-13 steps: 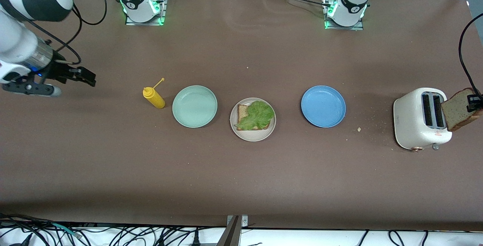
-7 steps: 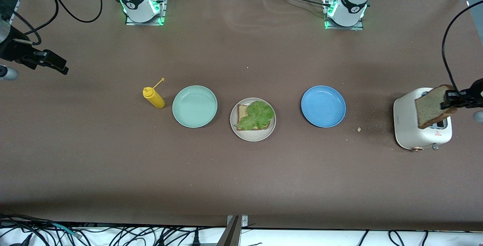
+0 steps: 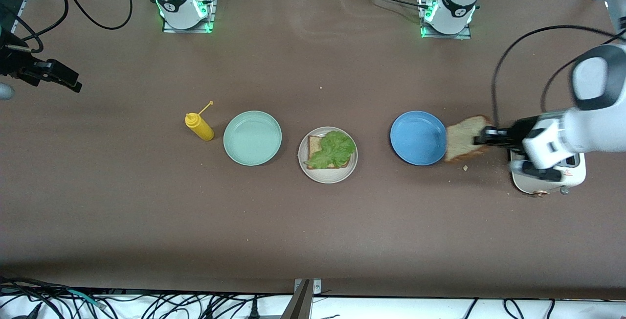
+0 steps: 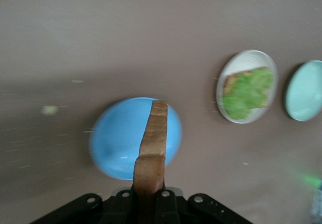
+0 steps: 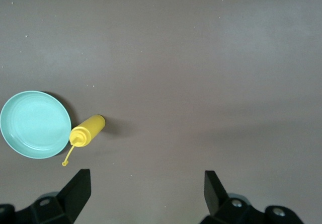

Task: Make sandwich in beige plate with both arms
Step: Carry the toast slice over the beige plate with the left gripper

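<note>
The beige plate [image 3: 327, 178] sits mid-table and holds one brown bread slice [image 3: 314, 145] with a green lettuce leaf [image 3: 335, 149] lying on it. The left wrist view also shows this plate [image 4: 247, 56] and the lettuce [image 4: 246, 92]. My left gripper [image 3: 482, 138] is shut on a second bread slice [image 3: 462, 139], held edge-on over the table at the blue plate's rim. In the left wrist view that slice [image 4: 153, 133] rises from my left gripper [image 4: 149, 196]. My right gripper [image 3: 72, 83] waits open and empty over the right arm's end of the table, as the right wrist view also shows [image 5: 146, 176].
A blue plate [image 3: 418, 138] lies between the beige plate and a white toaster [image 3: 574, 179], which the left arm partly hides. A mint-green plate [image 3: 252, 138] and a yellow squeeze bottle [image 3: 199, 127] stand toward the right arm's end. Crumbs lie near the toaster.
The left arm has carried the bread slice from above the toaster to the blue plate's edge. The right arm has drawn back toward its end of the table, still open.
</note>
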